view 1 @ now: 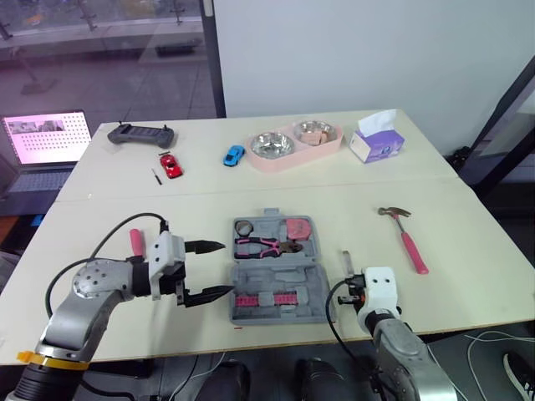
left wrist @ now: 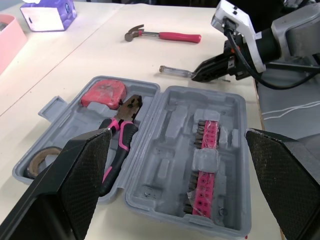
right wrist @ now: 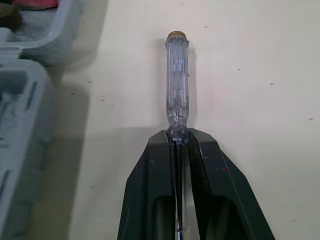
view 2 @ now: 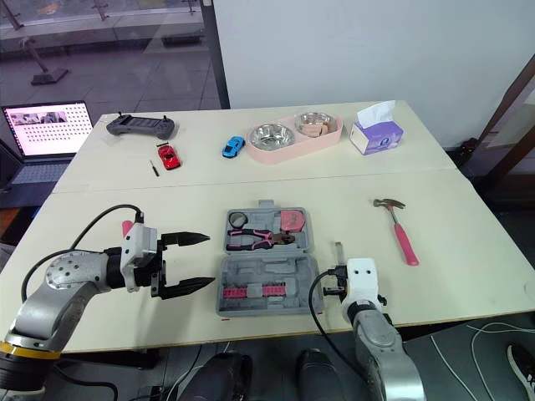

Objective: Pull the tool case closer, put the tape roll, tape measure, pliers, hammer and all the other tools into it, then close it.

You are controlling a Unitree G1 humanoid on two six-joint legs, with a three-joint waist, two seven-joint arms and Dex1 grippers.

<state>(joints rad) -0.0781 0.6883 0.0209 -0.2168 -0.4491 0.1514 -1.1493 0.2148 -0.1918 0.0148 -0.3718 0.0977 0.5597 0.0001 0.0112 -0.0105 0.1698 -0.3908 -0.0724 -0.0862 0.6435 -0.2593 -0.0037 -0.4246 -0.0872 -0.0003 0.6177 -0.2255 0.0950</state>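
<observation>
Noting tool case lying open and flat on the table. Seeing tape roll, pliers and tape measure sitting in its far half, pink bit strip in its near half. Clamping right gripper on the shaft of a clear-handled screwdriver, just right of the case. Holding left gripper just left of the case, fingers spread wide, grasping nothing, tips pointing toward it. Seeing hammer lying well right of the case. Spotting a pink-handled item left of the case, beyond the left gripper, kind unclear.
</observation>
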